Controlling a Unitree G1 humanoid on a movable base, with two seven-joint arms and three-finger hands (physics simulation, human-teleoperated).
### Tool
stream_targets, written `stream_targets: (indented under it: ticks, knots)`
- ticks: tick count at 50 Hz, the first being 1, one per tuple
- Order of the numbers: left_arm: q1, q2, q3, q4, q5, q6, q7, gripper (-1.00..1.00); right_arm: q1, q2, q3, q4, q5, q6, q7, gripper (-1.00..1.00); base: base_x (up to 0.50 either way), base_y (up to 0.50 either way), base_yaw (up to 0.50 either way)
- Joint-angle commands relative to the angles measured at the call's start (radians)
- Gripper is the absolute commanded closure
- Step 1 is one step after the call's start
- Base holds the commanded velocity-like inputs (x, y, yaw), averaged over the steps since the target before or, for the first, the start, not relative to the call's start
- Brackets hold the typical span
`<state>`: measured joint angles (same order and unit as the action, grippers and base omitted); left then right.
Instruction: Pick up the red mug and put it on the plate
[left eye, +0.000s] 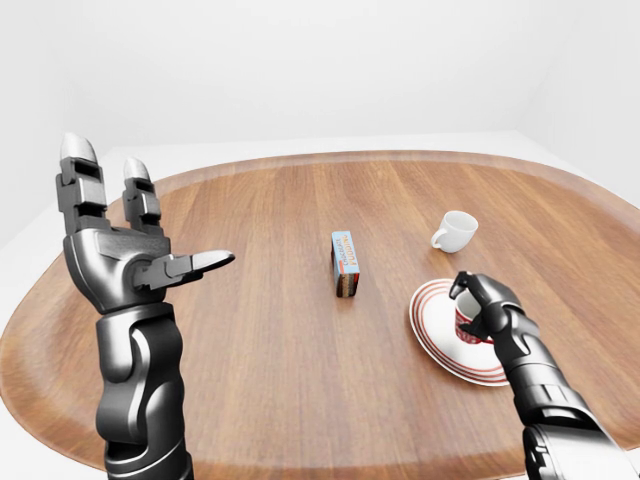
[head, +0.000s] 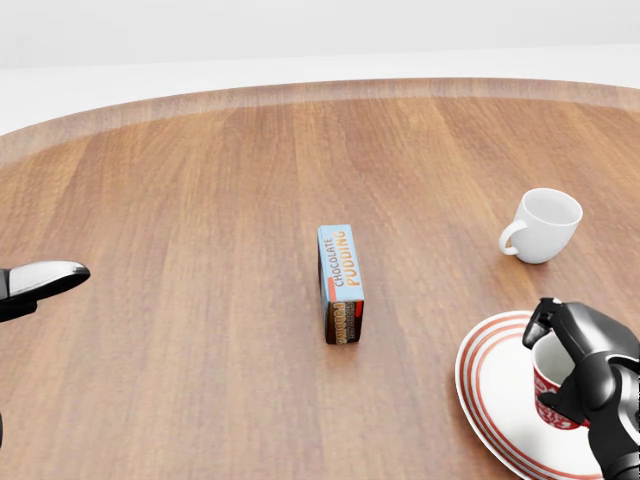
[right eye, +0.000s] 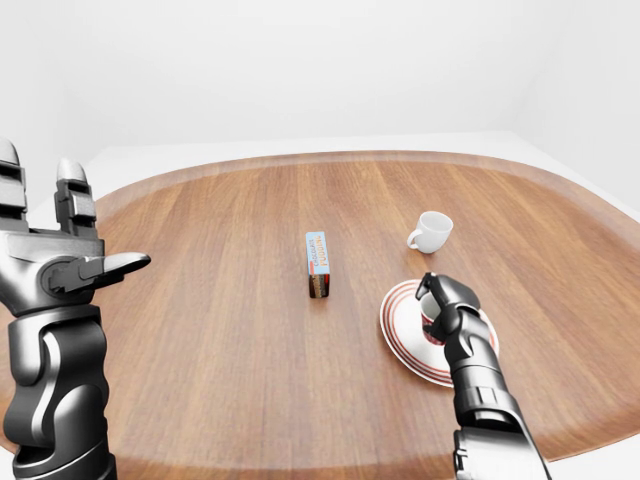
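L hand (left eye: 115, 255) stands raised at the left of the left-eye view, palm up-facing the table, two fingers (left eye: 80, 175) straight up and the thumb stuck out sideways — spread wide, holding nothing. In the head view only its thumb tip shows, poking in from the left edge.

Wooden table (head: 200, 200), oval, w/ a pale rim, fills the middle of all views. Near its centre stands a chocolate pudding box (head: 341, 283), on its long narrow side, blue label up, well apart from everything else.

Further right, a white cup (head: 543, 226) sits upright on the wood, handle toward the view's left, just above the plate in the head view but not touching it.

Plate (head: 495, 390) — white w/ red rings — lies at lower right of the head view. The red mug (head: 552, 395) is upright over the plate's inner area, at or just above its surface; can't tell contact for sure. R hand (head: 585, 375) is curled round the mug, fingers (head: 545, 320) hooked over the rim's left side, the rest wrapping the mug's right side — closed on it.
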<state>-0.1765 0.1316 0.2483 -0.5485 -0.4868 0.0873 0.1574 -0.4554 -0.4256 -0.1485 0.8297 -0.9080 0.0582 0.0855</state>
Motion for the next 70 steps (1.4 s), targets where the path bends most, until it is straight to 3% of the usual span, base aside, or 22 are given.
stream_targets:
  ticks: [1,15,40,41,42,59,70]
  knots:
    - [0.003,0.0,-0.001,0.001,0.001,0.0,-0.003,-1.0,-0.01,-0.001,0.032,0.063,0.216,0.029,-0.244,1.0,0.0,0.0,0.0]
    - [-0.001,0.002,0.003,0.007,-0.001,0.0,-0.003,-1.0,-0.028,0.005,0.042,0.148,0.242,0.024,-0.331,1.0,0.0,0.0,0.0]
    - [0.0,0.001,-0.001,0.012,0.006,0.0,-0.008,-1.0,-0.031,0.0,0.043,0.158,0.259,0.019,-0.355,1.0,0.0,0.0,0.0]
    - [-0.001,0.002,0.0,0.012,0.005,0.0,-0.008,-1.0,-0.031,0.001,0.043,0.164,0.262,0.017,-0.35,0.36,0.0,0.0,0.0]
    - [-0.003,0.002,0.0,0.013,0.005,0.0,-0.008,-1.0,-0.031,0.001,0.041,0.161,0.264,0.022,-0.359,-1.0,0.0,0.0,0.0]
    - [-0.003,-0.001,-0.006,0.045,0.027,0.0,-0.016,-1.0,0.133,0.039,0.002,-0.195,0.21,0.029,-0.228,-1.0,0.0,0.0,0.0]
    - [0.0,-0.002,-0.005,0.04,0.029,0.0,-0.015,-1.0,0.128,0.052,-0.014,-0.328,0.158,0.029,-0.151,-1.0,0.0,0.0,0.0]
